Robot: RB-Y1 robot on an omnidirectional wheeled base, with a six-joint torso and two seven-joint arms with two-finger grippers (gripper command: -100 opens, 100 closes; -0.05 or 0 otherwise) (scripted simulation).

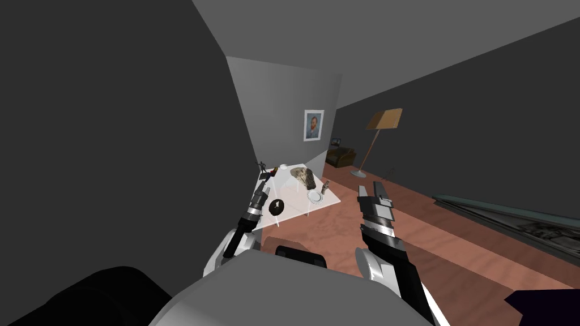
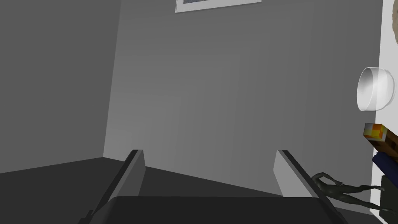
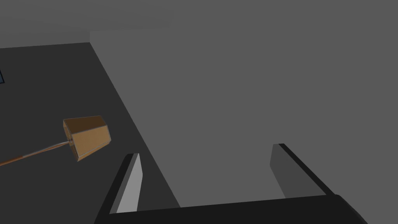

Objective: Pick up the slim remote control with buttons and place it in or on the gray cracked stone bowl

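Note:
The white table (image 1: pixel 294 201) carries the grey cracked stone bowl (image 1: pixel 303 175) near its far side. At the table's far left corner lie slim dark things (image 1: pixel 275 170), one with an orange end (image 2: pixel 379 135) and a dark blue one (image 2: pixel 385 163) beside it. I cannot tell which of them is the remote. My left gripper (image 1: pixel 264 180) hangs over the table's left edge, open and holding nothing, just short of a dark figurine (image 2: pixel 338 189). In the left wrist view that gripper (image 2: pixel 210 171) faces the grey wall. My right gripper (image 1: pixel 379 190) is raised over the floor, open and holding nothing.
A small white bowl (image 2: pixel 374 89) stands between the slim things and the stone bowl. A black round object (image 1: pixel 276 207), a white plate (image 1: pixel 315 196) and a small bottle (image 1: pixel 325 185) share the table. A floor lamp (image 1: pixel 378 133) stands at the right wall over the wooden floor.

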